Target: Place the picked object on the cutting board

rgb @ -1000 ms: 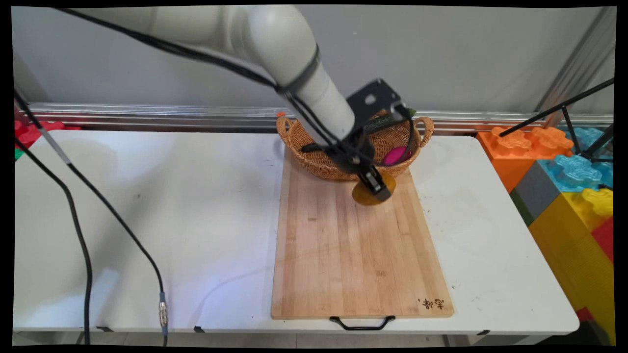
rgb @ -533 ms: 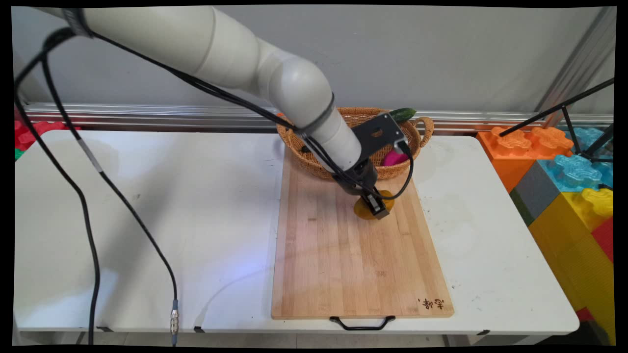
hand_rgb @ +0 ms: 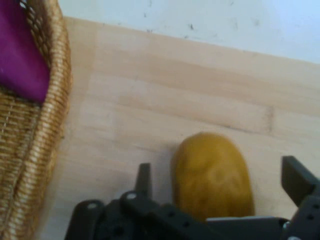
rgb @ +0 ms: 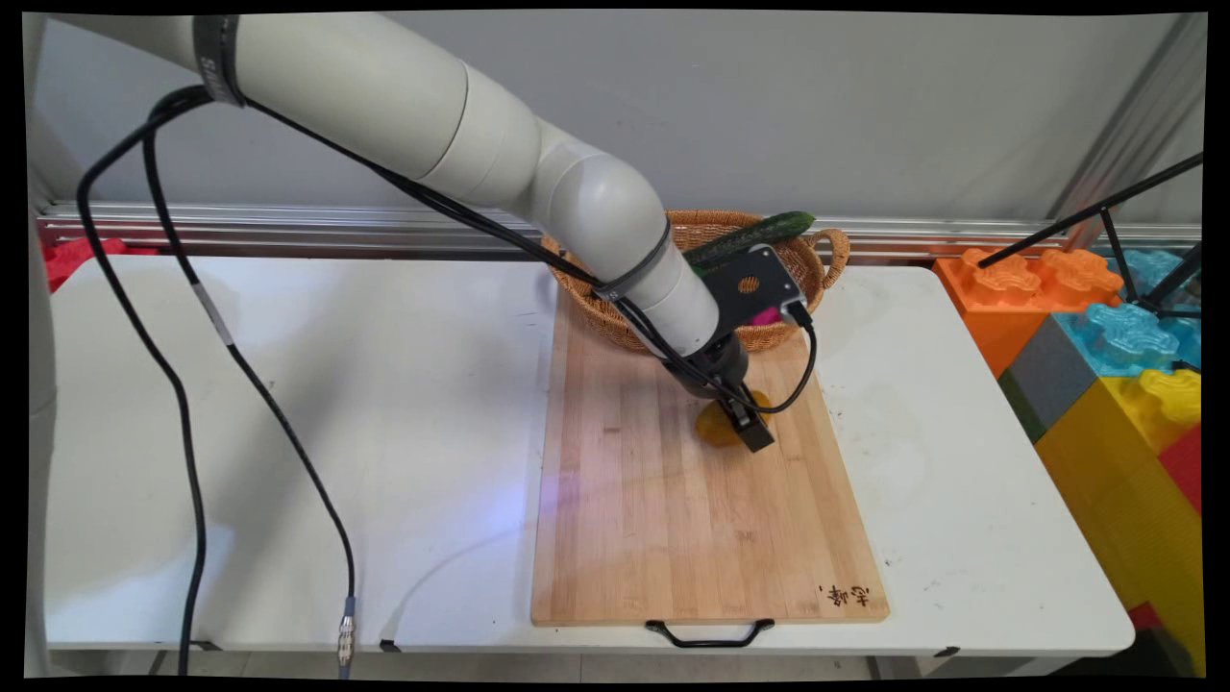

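hand view shows my tool (hand_rgb: 215,182) with fingers apart around the yellow potato (hand_rgb: 212,172), which now lies on the wooden board (rgb: 673,509), just near of the basket (rgb: 625,322); it was lowered.

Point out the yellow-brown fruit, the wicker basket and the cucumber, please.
yellow-brown fruit (hand_rgb: 212,177): hand view, middle of its rounded top.
wicker basket (rgb: 834,252): main view, right handle on its rim.
cucumber (rgb: 769,229): main view, exposed green upper part.

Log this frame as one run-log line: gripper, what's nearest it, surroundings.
gripper: open, fingers either side of yellow potato | potato: lying on cutting board | behind: wicker basket, cucumber, magenta item
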Controlling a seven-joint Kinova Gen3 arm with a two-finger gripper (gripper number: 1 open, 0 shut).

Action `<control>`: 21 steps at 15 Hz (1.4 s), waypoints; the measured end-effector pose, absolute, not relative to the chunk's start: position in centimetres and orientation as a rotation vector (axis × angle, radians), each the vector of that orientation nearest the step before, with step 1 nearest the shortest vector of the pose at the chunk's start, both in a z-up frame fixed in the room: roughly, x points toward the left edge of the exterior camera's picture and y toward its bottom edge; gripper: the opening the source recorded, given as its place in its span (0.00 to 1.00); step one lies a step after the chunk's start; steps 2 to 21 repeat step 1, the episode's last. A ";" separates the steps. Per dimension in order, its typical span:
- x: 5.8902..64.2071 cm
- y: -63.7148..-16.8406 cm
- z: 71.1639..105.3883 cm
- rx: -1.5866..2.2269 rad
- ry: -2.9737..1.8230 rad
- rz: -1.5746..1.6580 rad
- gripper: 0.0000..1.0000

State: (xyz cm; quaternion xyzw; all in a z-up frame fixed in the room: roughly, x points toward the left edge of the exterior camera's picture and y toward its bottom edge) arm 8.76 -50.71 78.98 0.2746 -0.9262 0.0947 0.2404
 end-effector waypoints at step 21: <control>8.7 -50.7 79.2 0.748 -2.533 0.257 1.00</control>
